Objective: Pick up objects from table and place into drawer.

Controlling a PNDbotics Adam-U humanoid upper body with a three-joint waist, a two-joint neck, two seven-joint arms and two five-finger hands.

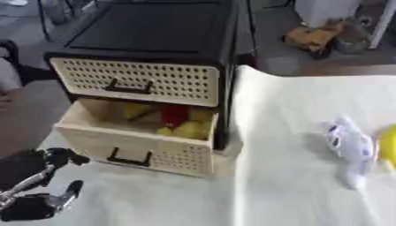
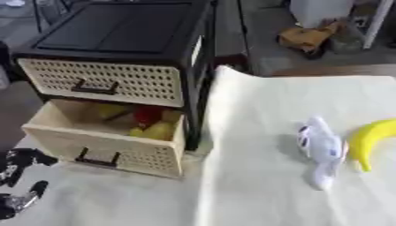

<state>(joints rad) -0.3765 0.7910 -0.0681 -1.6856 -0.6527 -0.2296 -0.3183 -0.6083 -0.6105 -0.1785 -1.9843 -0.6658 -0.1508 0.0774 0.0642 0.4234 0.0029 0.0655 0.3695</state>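
No readable text, labels or numbers anywhere.

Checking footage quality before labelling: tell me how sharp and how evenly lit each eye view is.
Left eye view: soft all over, the white toy smeared, the banana cut by the edge. Right eye view: equally soft, banana cut by the edge, left hand a dark blur; even light, faint shadow inside the open drawer.

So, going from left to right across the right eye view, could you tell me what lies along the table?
Left hand → open lower drawer → white toy → banana.
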